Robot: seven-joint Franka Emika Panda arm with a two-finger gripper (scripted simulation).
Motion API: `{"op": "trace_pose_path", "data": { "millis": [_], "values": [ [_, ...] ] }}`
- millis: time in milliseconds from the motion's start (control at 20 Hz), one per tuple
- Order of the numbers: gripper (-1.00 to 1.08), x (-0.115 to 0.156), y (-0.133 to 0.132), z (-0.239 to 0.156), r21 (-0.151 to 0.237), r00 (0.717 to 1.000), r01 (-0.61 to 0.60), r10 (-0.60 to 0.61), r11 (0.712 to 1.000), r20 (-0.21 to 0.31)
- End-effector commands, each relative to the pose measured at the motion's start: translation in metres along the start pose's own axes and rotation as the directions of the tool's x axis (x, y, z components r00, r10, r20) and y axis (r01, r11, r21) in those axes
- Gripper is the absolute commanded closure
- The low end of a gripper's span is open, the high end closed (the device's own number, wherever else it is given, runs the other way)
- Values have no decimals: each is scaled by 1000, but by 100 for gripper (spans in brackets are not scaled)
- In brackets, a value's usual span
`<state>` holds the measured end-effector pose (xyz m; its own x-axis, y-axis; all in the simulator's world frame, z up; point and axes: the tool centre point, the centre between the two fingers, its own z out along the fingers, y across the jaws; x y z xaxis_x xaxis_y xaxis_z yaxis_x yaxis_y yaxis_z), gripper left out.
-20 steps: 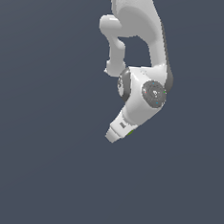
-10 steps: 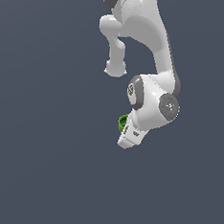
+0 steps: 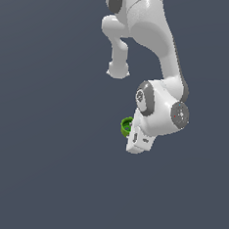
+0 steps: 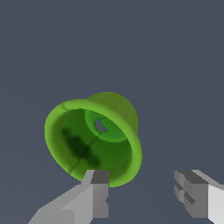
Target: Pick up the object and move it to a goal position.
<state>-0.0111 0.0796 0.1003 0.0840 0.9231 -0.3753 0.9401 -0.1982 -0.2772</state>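
The object [image 4: 94, 138] is a small bright green cup with a thick rim and a darker hollow, its opening facing the wrist camera. My gripper [image 4: 146, 194] is open. One finger [image 4: 99, 192] overlaps the cup's rim and the other finger [image 4: 192, 194] stands well apart from it, so the cup lies off to one side of the gap rather than between the fingers. In the exterior view the object [image 3: 126, 126] peeks out on the exterior view's left of my white hand [image 3: 139, 141], which hides most of it along with the fingertips.
A plain dark grey ground [image 3: 43, 169] fills both views. No other objects, edges or goal marker show. My arm's upper links [image 3: 144, 21] reach down from the top of the exterior view.
My arm has lowered and shifted toward the exterior view's right. The green object, mostly hidden earlier, now shows beside my hand.
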Motion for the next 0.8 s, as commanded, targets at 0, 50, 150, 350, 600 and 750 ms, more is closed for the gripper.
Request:
{"op": "trace_pose_path", "data": {
  "millis": [0, 50, 150, 350, 600, 750],
  "values": [
    [-20, 1, 0, 0, 3, 1000, 22, -22, 1000, 8],
    [-20, 1, 0, 1, 3, 1000, 26, -26, 1000, 9],
    [-20, 1, 0, 1, 4, 1000, 29, -29, 1000, 10],
    [-20, 1, 0, 4, 3, 1000, 25, -25, 1000, 9],
    [-20, 1, -1, 22, 4, 1000, 28, -28, 1000, 9],
    [-20, 1, -1, 29, 4, 1000, 29, -29, 1000, 10]
  ]
}}
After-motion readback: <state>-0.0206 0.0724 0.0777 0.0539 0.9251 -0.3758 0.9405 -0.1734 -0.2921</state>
